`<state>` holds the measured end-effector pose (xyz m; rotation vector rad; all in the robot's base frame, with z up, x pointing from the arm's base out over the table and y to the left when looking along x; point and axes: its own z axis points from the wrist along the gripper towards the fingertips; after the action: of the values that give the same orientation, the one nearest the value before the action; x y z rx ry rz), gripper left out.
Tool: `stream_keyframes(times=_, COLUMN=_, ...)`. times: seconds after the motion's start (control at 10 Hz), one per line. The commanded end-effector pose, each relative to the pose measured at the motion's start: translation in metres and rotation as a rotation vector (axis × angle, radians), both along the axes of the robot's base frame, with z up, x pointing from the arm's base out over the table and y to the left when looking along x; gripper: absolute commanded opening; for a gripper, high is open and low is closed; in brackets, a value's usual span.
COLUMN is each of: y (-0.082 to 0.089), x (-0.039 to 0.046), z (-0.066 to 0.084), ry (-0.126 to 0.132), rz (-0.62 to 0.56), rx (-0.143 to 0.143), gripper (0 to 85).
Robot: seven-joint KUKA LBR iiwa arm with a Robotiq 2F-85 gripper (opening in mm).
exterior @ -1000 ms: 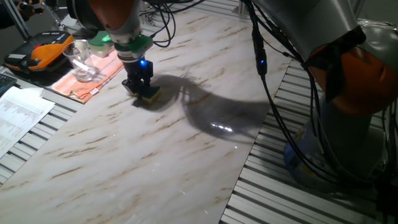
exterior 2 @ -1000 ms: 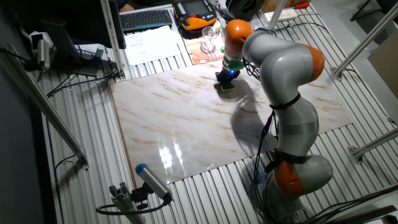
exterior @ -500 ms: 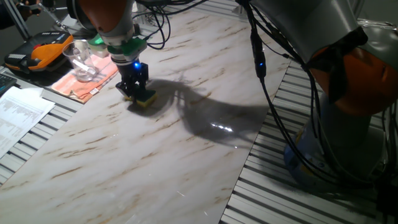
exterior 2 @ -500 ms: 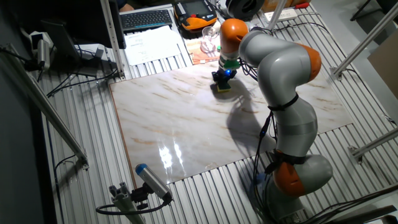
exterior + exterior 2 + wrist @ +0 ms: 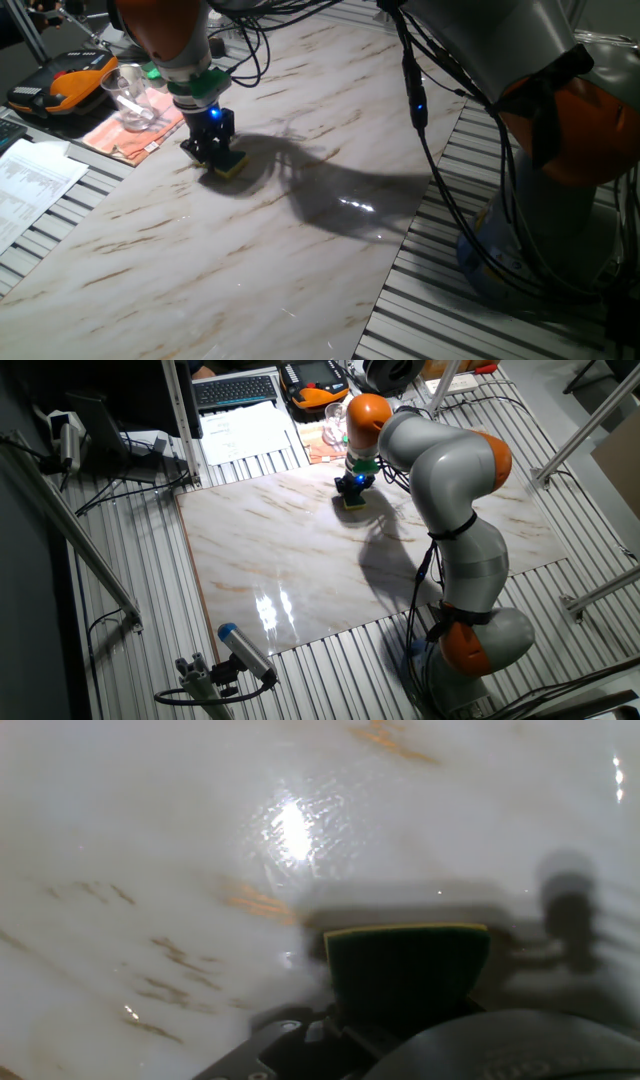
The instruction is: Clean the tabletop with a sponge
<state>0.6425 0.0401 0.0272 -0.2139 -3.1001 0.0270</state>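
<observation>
The white marble-look tabletop (image 5: pixel 300 250) fills the fixed views and the hand view (image 5: pixel 150 840); it also shows in the other fixed view (image 5: pixel 290 550). My gripper (image 5: pixel 214 155) is part open, holding between its fingers the sponge (image 5: pixel 230 166), dark green on top with a yellow body, and presses it flat on the slab near its edge by the orange cloth. The other fixed view shows the gripper (image 5: pixel 352 492) on the sponge (image 5: pixel 355 503) at the slab's far edge. In the hand view the sponge (image 5: pixel 405 970) juts out below the hand.
An orange cloth (image 5: pixel 135 125) with a clear glass (image 5: pixel 128 95) lies just off the slab beside my gripper. An orange-black device (image 5: pixel 65 85) and papers (image 5: pixel 30 185) lie on the grey slats. My arm's base (image 5: pixel 480 630) and cables (image 5: pixel 440 150) stand at the slab's side.
My gripper has slid the sponge along the slab toward the orange cloth, leftward in both fixed views. The arm's shadow has followed.
</observation>
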Motion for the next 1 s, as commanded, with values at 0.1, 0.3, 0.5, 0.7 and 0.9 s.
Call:
stream_keyframes(times=0.1, y=0.008, x=0.0007, z=0.004, ry=0.003, rz=-0.012, rx=-0.001, gripper=0.0)
stream_keyframes(times=0.3, y=0.017, x=-0.0012, z=0.001, ry=-0.001, rz=-0.019, rx=0.0, gripper=0.0)
stream_keyframes(times=0.5, y=0.025, x=-0.0026, z=-0.006, ry=-0.009, rz=-0.027, rx=-0.001, gripper=0.0)
stream_keyframes(times=0.7, y=0.035, x=-0.0027, z=-0.007, ry=-0.011, rz=-0.039, rx=-0.005, gripper=0.0)
stream_keyframes(times=0.9, y=0.045, x=-0.0039, z=-0.009, ry=-0.011, rz=-0.053, rx=-0.006, gripper=0.0)
